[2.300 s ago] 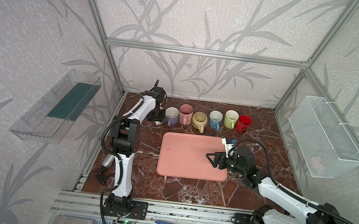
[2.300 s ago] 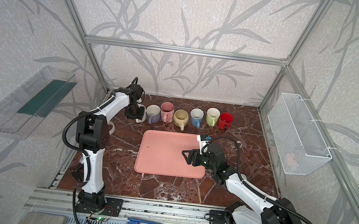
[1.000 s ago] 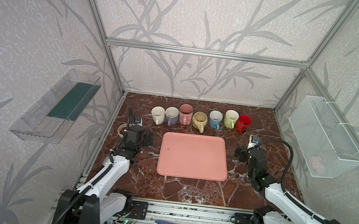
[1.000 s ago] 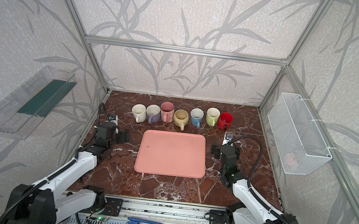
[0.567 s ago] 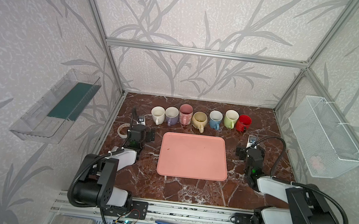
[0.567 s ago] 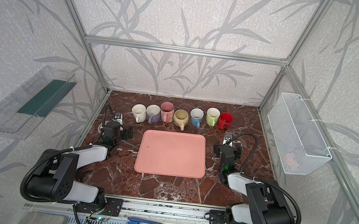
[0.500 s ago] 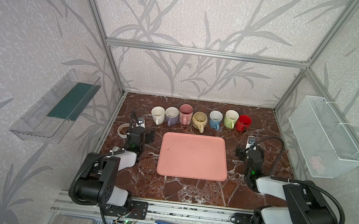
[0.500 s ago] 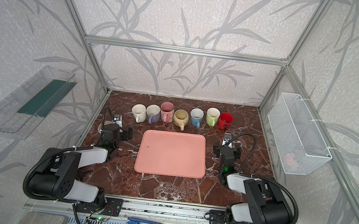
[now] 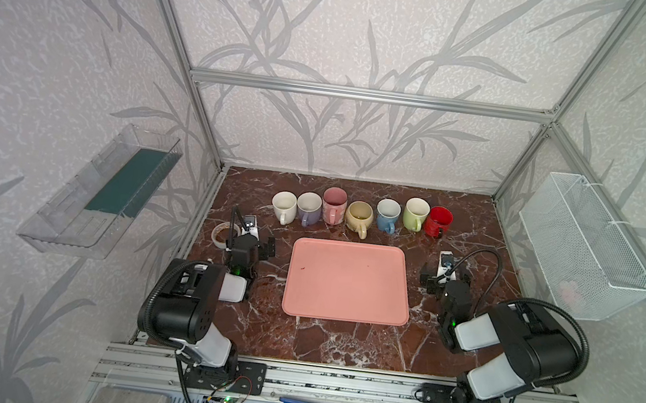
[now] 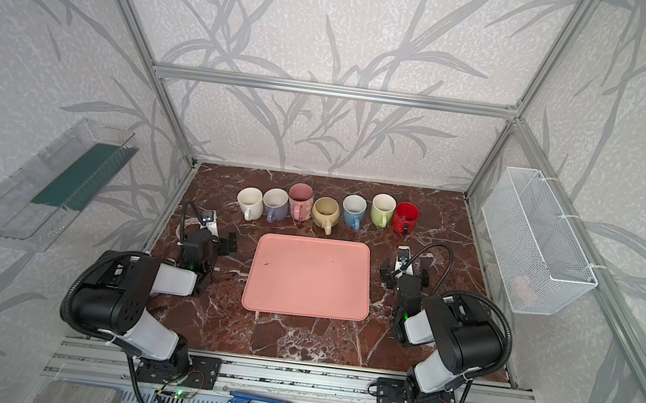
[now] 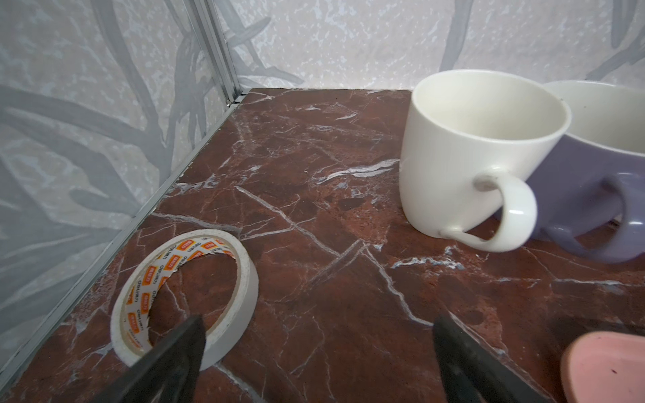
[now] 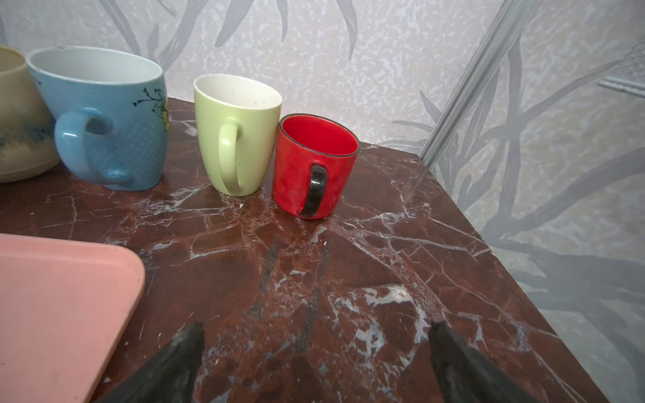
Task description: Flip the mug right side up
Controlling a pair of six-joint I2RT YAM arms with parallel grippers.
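- Leaf-patterned grey wallpaper is closing in a reddish-brown marble-patterned table on three sides.
- Standing right side up at the left end of a row along the far part of the table is a white ceramic mug. Its mouth is facing up and its handle is pointing toward the near edge.
- Running rightward from it in both top views are a lavender mug, a tall pink mug, a rounded beige mug, a blue mug, a pale green mug and a red mug with a black handle. All are standing upright.
- Lying flat just in front of the row is a pink rectangular plastic tray.
- Left fingers are spreading wide apart and gripping nothing. They are sitting low beside the tray's left edge, near a roll of white tape.
- Right fingers are also spreading wide and gripping nothing. They are sitting low beside the tray's right edge and pointing toward the red and green mugs.
- Hanging on the right wall is a white wire basket, and a clear plastic bin is hanging on the left wall.
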